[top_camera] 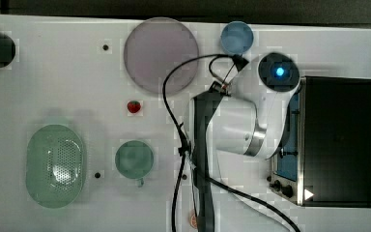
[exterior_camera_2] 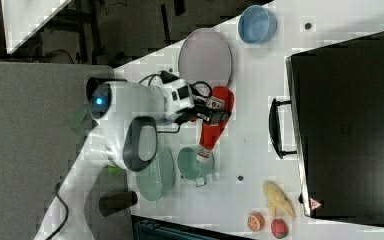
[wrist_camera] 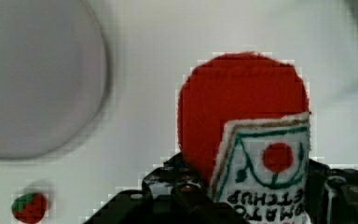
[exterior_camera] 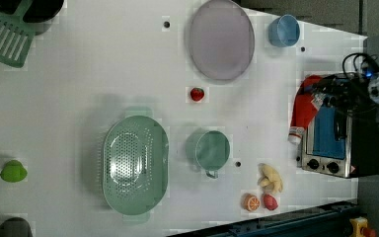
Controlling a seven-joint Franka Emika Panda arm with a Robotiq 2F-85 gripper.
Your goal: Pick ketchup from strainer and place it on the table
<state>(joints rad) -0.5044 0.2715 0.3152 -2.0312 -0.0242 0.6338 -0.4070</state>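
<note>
The pincer (exterior_camera_2: 207, 111) is clamped on the ketchup (exterior_camera_2: 215, 122) around its labelled body, so the bottle hangs from the grip itself, off to no side of it. In the right view it sits at centre frame, long axis running top to bottom, red base toward the plate (exterior_camera_2: 205, 57) and white cap pointing down toward the green cup (exterior_camera_2: 192, 164). The strainer (top_camera: 55, 166), at the lower left of the top view, lies empty and well apart. The coming move looks like a descent onto bare surface (exterior_camera: 79, 74), the bottle seemingly still aloft.
</note>
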